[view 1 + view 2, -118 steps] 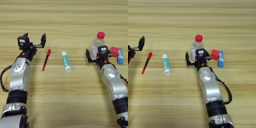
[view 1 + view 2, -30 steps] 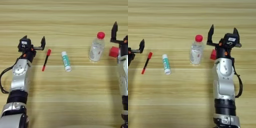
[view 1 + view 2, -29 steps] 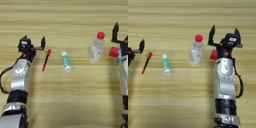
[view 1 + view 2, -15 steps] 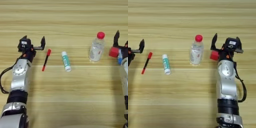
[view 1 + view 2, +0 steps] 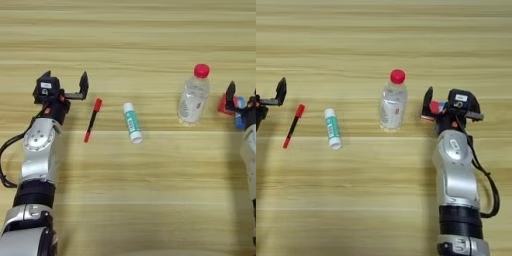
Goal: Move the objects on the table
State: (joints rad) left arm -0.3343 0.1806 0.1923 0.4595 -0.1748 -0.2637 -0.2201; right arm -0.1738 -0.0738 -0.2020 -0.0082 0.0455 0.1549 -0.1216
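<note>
Light wooden planks of the desk (image 5: 150, 200) fill the whole view, grain running side to side. Over on the left, the left pincer (image 5: 64, 86) sits low over the desk with its two black fingers spread wide and nothing between them. Just to its right lies the thin red-and-black marker (image 5: 92, 120), slanted, red cap end pointing up and away. Next along, the white-and-green tube (image 5: 132, 123) lies flat, slanted the opposite way to the marker and apart from it. Moving right, the clear plastic bottle with the red cap (image 5: 393, 101) stands upright near the middle. And now the action: the right pincer (image 5: 444, 106) is hovering over the desk just right of the bottle, one black finger standing up on the near side of the red cube (image 5: 435, 108), the cube sitting right at the fingers. Whether it is clenched on the cube, I cannot tell. A sliver of the blue tube (image 5: 239, 111) peeks out beside the cube, mostly hidden by the arm.
</note>
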